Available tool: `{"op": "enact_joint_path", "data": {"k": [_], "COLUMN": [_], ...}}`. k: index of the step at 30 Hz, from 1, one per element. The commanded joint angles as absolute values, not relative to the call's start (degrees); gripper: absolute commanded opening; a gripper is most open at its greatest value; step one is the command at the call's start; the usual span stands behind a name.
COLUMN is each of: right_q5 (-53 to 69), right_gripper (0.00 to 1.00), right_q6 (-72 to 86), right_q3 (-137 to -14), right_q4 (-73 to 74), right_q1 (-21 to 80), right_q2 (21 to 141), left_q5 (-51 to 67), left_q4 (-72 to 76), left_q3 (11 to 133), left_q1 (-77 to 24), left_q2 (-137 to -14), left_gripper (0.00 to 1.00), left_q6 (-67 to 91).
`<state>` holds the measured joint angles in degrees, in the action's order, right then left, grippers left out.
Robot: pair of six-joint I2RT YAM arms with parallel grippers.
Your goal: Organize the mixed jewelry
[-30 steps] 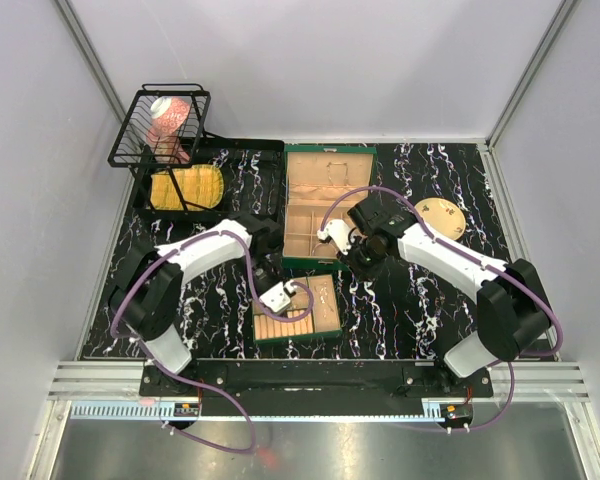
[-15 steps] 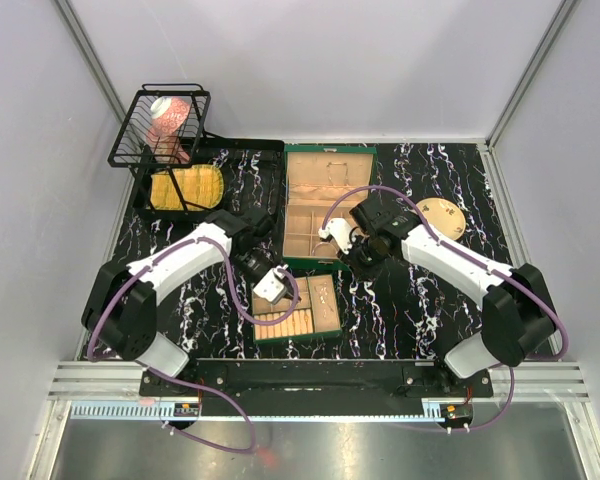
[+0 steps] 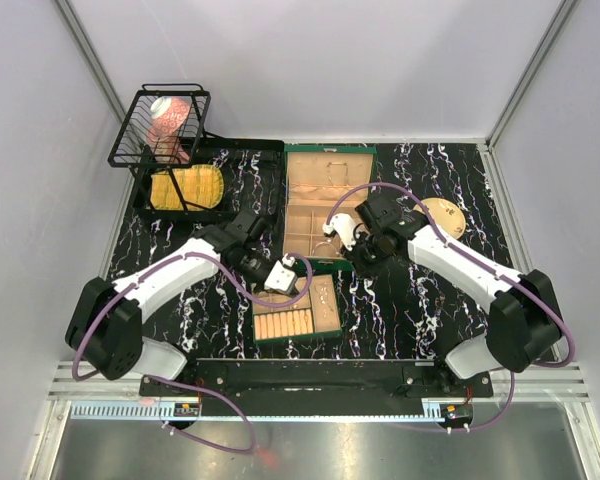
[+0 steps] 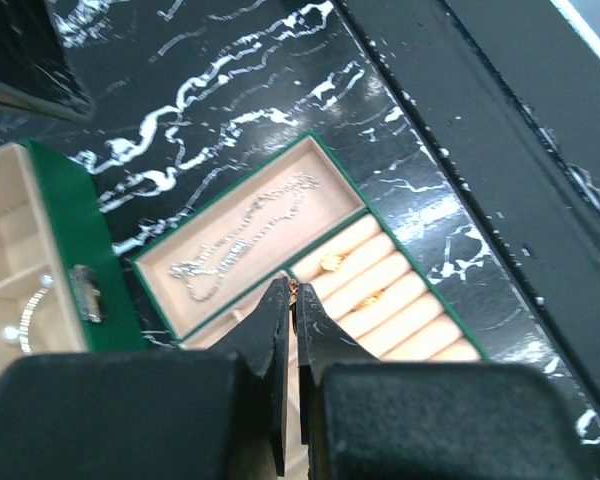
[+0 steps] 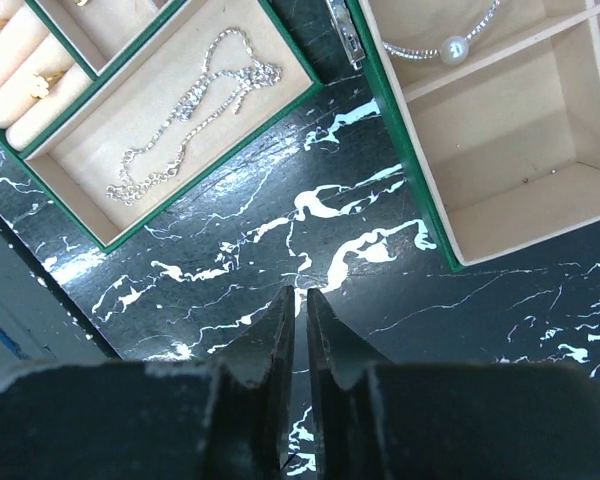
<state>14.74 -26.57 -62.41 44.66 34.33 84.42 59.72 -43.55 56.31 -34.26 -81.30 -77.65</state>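
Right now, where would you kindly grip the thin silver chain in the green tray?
Pinch the thin silver chain at its bunched, doubled stretch, straight down from above: it lies flat and slack, and the green tray's walls probably block side approaches.

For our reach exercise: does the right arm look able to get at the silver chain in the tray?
Probably yes: the silver chain lies uncovered in the tray, close to the right gripper, with nothing between them.
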Motion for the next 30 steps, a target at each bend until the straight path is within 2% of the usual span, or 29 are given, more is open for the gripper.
{"op": "enact_joint_path", "data": {"k": [1,5,9,17,30], "right_q5": [17.3,17.3,18.7,21.0,14.0], "right_gripper": [0.15,0.14,0.15,0.19,0.14], "right_q6": [-25.6,-25.5,-25.6,-26.2,-30.6], "right_q3": [-62.3,-61.8,-61.4,-59.9,-50.3], "right_q4": [43.3,42.6,42.4,42.8,37.5], "right_q1": [33.8,33.6,33.6,34.4,44.1], "right_q2": [82.2,81.2,81.5,84.7,86.5], "left_q5": [58.8,56.6,56.3,48.9,48.3], "left_q4": [-39.4,-37.5,-50.1,-59.1,-62.6], "left_q3": [51.6,47.6,45.2,45.9,47.8], "left_q1": [-34.3,-34.3,-33.9,-33.9,-28.8], "left_q2": [-77.4,-74.9,-73.7,-73.8,-71.1], "left_gripper": [0.0,0.0,0.0,0.0,0.0], "left_q6": [-70.5,-68.1,-92.8,-113.5,-115.6]}}
